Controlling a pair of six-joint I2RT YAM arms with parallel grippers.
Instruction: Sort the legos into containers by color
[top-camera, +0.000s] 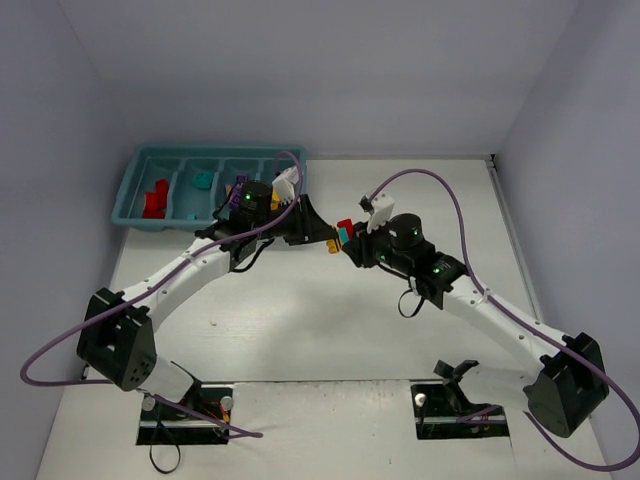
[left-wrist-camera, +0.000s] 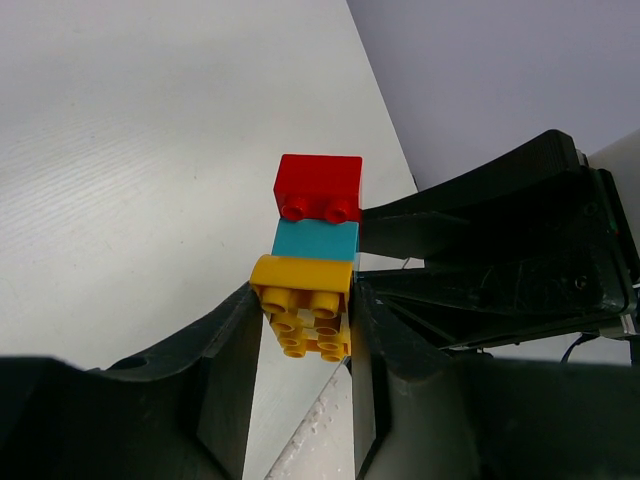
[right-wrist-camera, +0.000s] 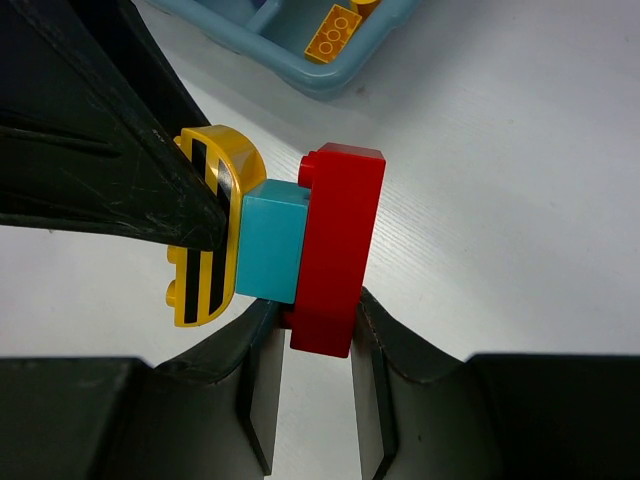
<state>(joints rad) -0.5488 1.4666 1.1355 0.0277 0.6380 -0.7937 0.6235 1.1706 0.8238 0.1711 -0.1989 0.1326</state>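
The lego stack (top-camera: 340, 237) is held lying left to right between the arms. Its yellow brick (left-wrist-camera: 300, 285) is pinched by the left gripper (left-wrist-camera: 305, 335), its red brick (right-wrist-camera: 340, 240) by the right gripper (right-wrist-camera: 315, 335).

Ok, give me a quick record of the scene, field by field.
held item: red-teal-yellow lego stack, off the table between the arms
left hand: shut on the yellow brick
right hand: shut on the red brick
middle: teal brick
tray: far left; red legos in leftmost compartment, teal lego in the next
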